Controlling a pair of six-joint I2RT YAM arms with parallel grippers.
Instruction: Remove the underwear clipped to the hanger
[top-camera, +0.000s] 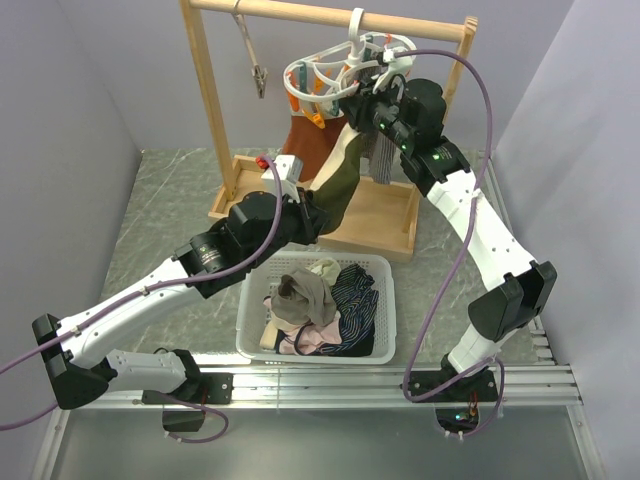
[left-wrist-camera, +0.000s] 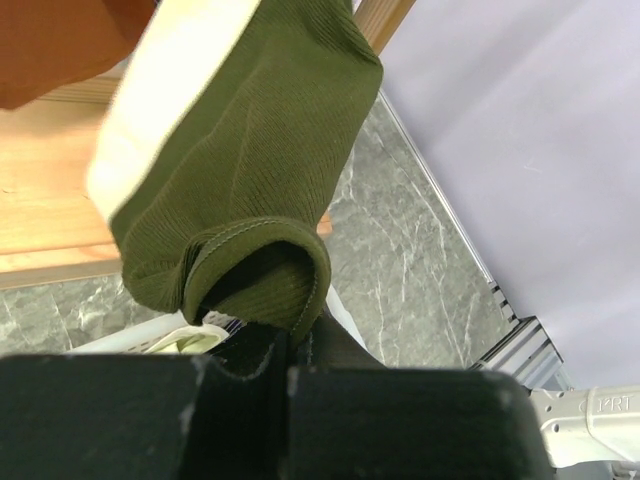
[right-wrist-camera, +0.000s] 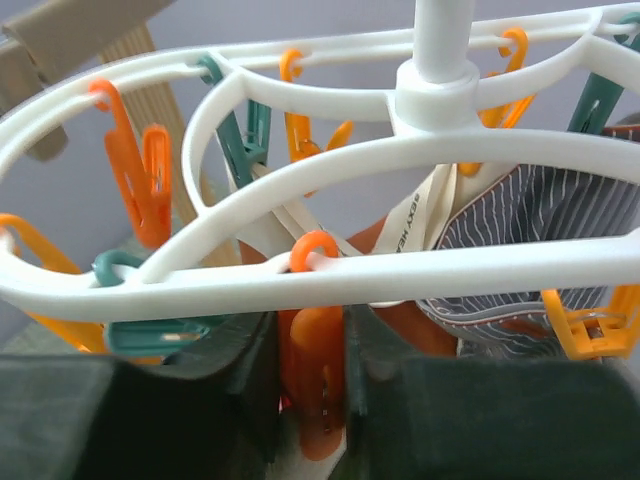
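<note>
Gripping olive underwear (left-wrist-camera: 240, 150) in clamped left jaws, right jaws squeezing orange peg (right-wrist-camera: 318, 390)

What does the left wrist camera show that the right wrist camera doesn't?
Only the left wrist view: the left claw shut on the olive green underwear, over marbled table. Only the right wrist view: the white hanger, its teal pegs, striped underwear, and the right claw closed on an orange peg. Both: a bit of the rust-orange underwear.

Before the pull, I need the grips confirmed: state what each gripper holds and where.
Left gripper: olive green underwear, pinched at its bottom hem fold. Right gripper: an orange peg on the hanger, squeezed across its body.
</note>
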